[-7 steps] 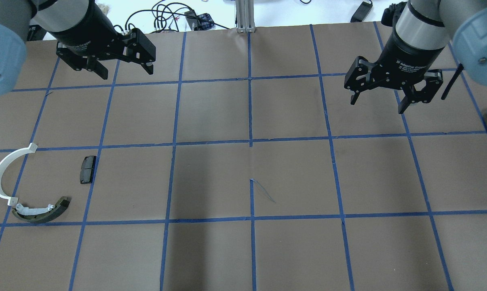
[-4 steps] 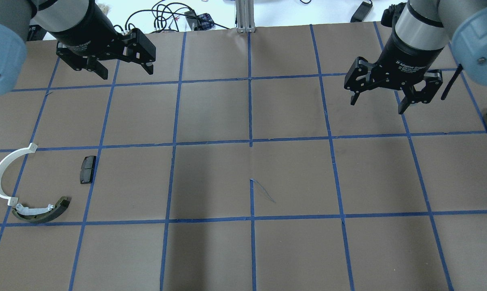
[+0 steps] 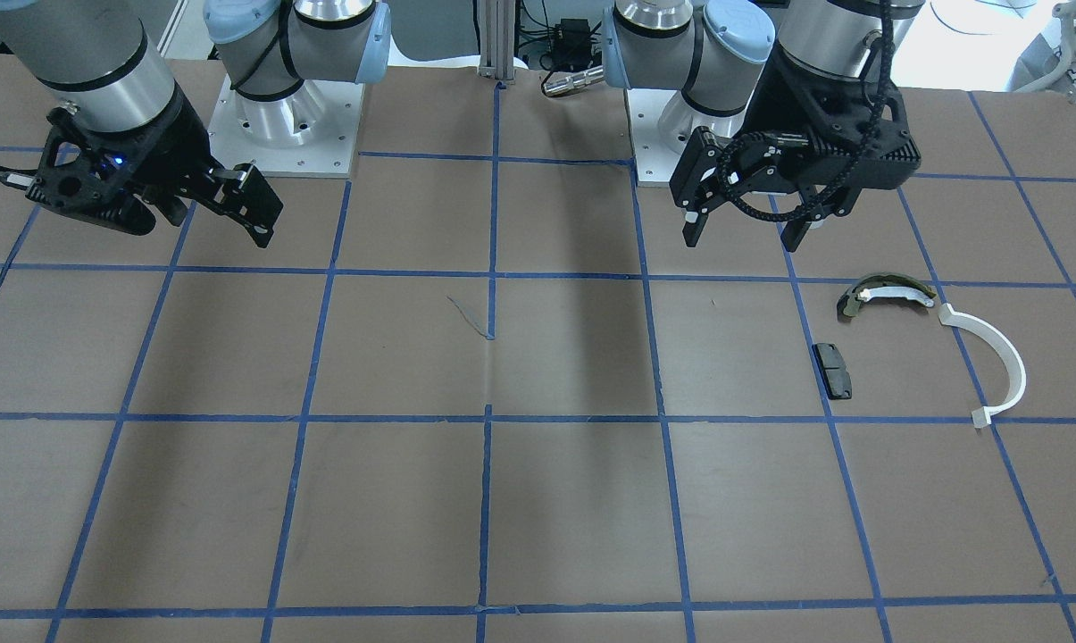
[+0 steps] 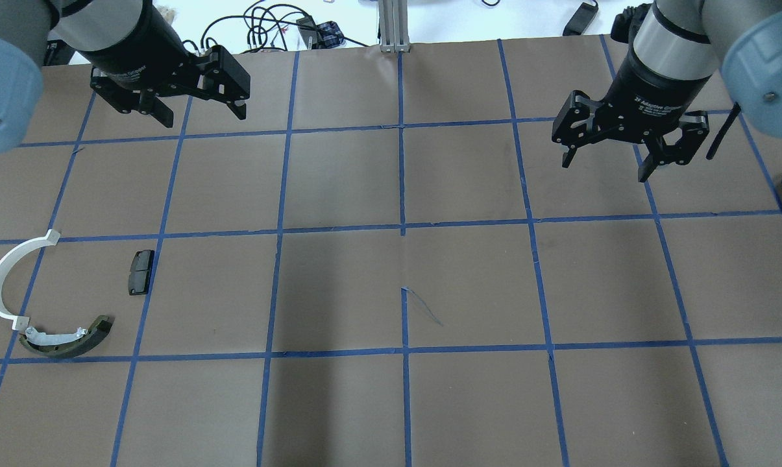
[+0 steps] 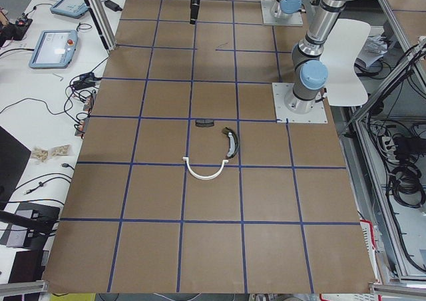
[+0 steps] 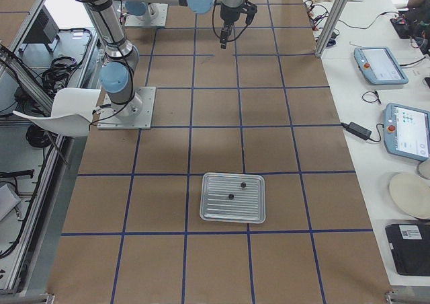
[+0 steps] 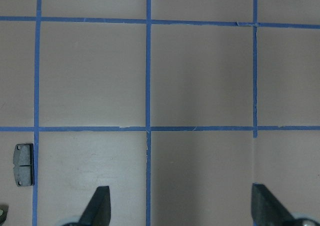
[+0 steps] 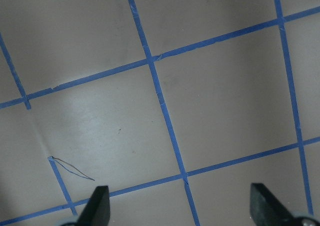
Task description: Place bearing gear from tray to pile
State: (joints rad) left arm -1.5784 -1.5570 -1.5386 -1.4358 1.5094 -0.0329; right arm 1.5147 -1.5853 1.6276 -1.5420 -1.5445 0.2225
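Exterior right showed 1 tray (image 6: 250,206) holding 2 gears (image 6: 230,196). Overhead: 1 pile (image 4: 140,272) of 3 parts; left gripper (image 4: 204,117) and right gripper (image 4: 605,168) both gaped wide, empty.

brown table (image 5: 266,248) with a blue tape grid; near its middle sits the pile (image 5: 228,156): small black pad (image 5: 204,122) by a tape line, olive-and-white curved shoe piece (image 5: 231,143) just right of and below it, white plastic arc (image 5: 203,172) lowest, one end close to the shoe piece, contact unclear. left arm (image 5: 311,74) stands on a metal plate (image 5: 301,104) at the table's right side, apart from the pile, rising toward the top edge. white bench (image 5: 26,114) on the left holds two tablets (image 5: 50,48) and loose cables (image 5: 83,81).
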